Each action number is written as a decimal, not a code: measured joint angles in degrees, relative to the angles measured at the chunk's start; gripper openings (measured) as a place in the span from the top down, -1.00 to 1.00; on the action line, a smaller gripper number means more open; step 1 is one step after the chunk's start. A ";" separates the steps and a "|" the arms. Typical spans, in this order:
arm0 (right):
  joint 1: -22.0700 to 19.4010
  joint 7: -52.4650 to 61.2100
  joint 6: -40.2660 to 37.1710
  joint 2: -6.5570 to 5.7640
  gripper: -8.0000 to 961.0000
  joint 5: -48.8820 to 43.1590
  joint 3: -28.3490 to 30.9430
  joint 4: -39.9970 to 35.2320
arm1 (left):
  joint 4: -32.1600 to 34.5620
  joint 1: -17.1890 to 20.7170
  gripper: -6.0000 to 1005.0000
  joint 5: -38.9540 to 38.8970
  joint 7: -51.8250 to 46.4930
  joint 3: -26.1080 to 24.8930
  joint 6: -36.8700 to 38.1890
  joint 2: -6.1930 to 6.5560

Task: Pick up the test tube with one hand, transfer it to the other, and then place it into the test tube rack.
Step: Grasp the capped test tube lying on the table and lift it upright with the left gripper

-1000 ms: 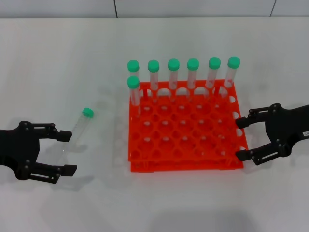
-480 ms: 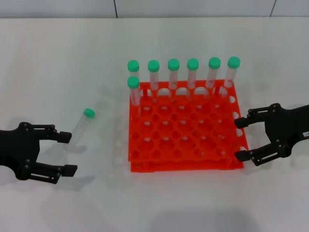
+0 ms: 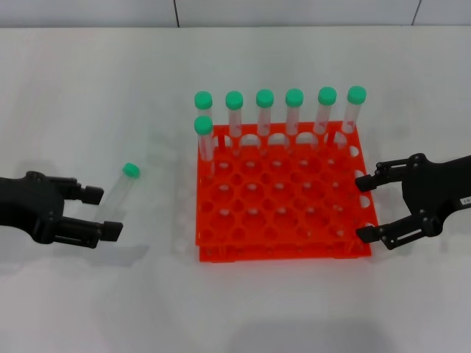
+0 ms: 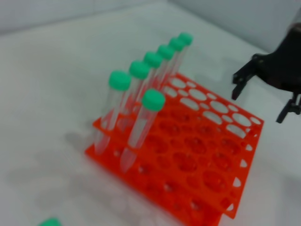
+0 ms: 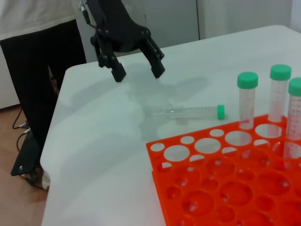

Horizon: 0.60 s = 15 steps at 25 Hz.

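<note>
The test tube (image 3: pixel 120 189), clear with a green cap, lies on the white table left of the orange-red rack (image 3: pixel 283 254). My left gripper (image 3: pixel 101 212) is open and empty, with its fingertips well above the tube's lower end. My right gripper (image 3: pixel 364 208), with a small white label, is open and empty at the rack's right edge. The right wrist view shows the lying tube (image 5: pixel 193 112), the left gripper (image 5: pixel 137 71) beyond it and the rack (image 5: pixel 164 155). The left wrist view shows the rack (image 4: pixel 221 207) and the right gripper (image 4: pixel 263 92).
Several green-capped tubes (image 3: pixel 265 114) stand upright along the rack's back row, and one more (image 3: pixel 204 140) stands in the second row at the left. They also show in the left wrist view (image 4: pixel 141 94). The table's edge and a person's dark trousers (image 5: pixel 42 84) show in the right wrist view.
My left gripper has turned at the wrist and moved a little toward the back. The tube and the right gripper have hardly moved.
</note>
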 joint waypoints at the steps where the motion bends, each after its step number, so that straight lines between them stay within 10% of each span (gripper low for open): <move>1: 0.00 -0.03 -0.02 0.07 -0.78 0.00 -0.01 -0.03 | 0.46 -0.56 -0.68 1.57 -2.04 0.08 0.06 -0.35; 15: 0.04 -1.39 -0.01 0.39 -0.78 0.09 0.36 -0.11 | 1.28 -7.78 -0.68 15.49 -26.04 2.43 -3.77 -0.59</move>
